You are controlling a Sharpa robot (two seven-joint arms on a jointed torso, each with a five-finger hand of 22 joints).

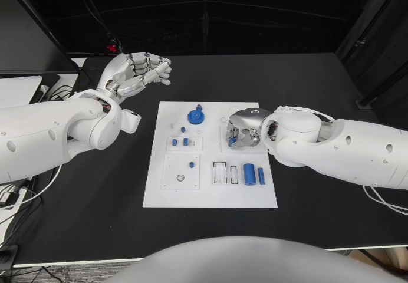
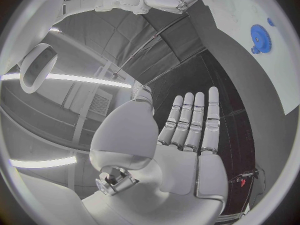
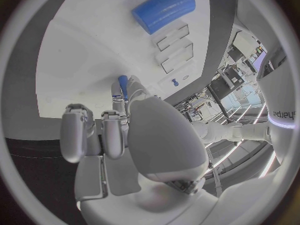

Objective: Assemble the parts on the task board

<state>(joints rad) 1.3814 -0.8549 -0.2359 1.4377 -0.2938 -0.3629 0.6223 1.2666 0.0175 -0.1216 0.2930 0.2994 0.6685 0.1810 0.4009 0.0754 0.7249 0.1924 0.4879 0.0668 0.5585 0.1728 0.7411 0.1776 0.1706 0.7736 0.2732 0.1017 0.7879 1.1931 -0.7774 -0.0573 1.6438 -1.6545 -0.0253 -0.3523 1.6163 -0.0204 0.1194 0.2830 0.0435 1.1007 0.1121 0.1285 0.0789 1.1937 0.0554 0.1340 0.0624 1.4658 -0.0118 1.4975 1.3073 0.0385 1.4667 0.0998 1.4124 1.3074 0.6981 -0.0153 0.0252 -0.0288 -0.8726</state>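
The left hand hovers flat and empty over the matte black table beyond the board's corner, fingers straight, likely parked clear. The smooth white board lies mid-table; a toothed blue gear and small pegs stand on it, two blue cylinders lie nearer. The right hand bends over the board, pinching a small blue part, seemingly to seat it

White task board lies mid-frame; blue gear upper left, blue cylinder lower right.
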